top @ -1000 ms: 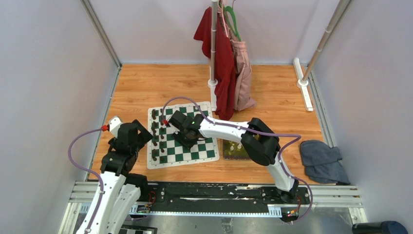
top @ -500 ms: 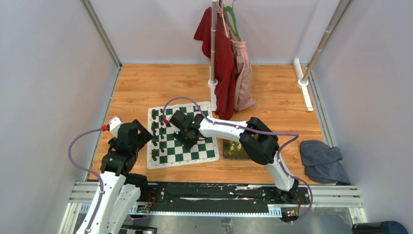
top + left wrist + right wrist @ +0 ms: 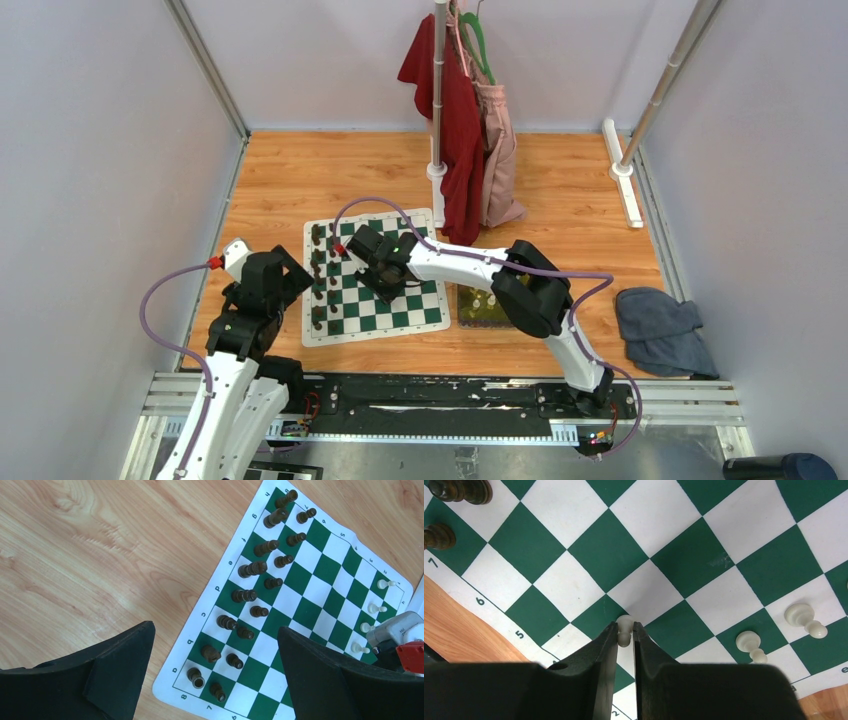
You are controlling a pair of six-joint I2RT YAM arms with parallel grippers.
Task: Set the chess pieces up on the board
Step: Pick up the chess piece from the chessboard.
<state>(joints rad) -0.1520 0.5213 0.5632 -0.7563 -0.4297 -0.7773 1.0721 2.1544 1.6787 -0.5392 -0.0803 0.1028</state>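
I am working in a robot test cell: plain pale partition walls (image 3: 100, 150) box in a light wooden tabletop (image 3: 300, 180) edged by a black-and-aluminium mounting rail (image 3: 450, 393).

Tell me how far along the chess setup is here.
Done: the dark brown chessmen fill two rows, and a few white pawns stand opposite. In hand: the right gripper is closed around another white pawn over the inner squares of the board. Left: most white pieces, some in the tray; the left gripper hangs open.
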